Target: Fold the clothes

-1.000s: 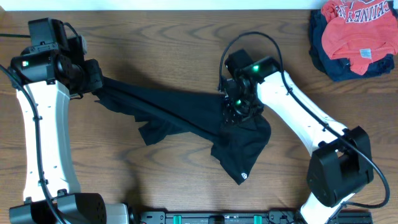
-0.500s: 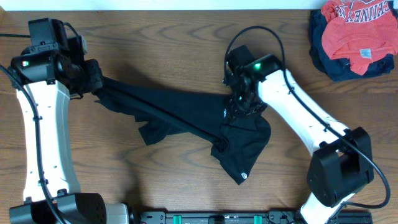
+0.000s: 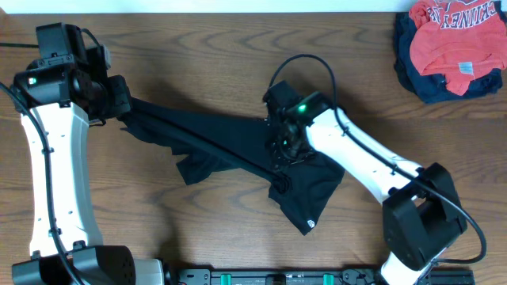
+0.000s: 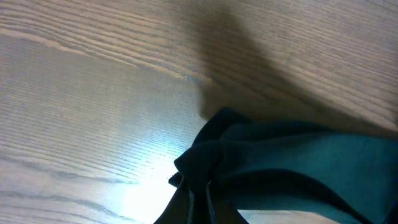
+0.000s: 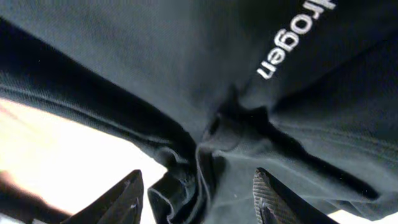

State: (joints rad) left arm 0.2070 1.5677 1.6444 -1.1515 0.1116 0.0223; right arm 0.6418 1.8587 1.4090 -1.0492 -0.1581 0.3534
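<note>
The black soft-fabric garment (image 3: 214, 134) lies stretched across the middle of the brown wooden tabletop (image 3: 198, 47), one end drawn toward the left edge and pinched in the left tool (image 3: 120, 99). The right tool (image 5: 198, 180) stands spread astride a bunched fold

A wooden table (image 3: 206, 47) with brown, wavy grain fills the overhead view, and a pale strip (image 3: 238, 5) runs along its far edge. Light glares off the boards in the left wrist view (brightest near the bottom). In the far right corner a red shirt (image 3: 447, 39) with white lettering lies on a navy garment (image 3: 412, 75). A black rail (image 3: 269, 277) lines the near edge.
</note>
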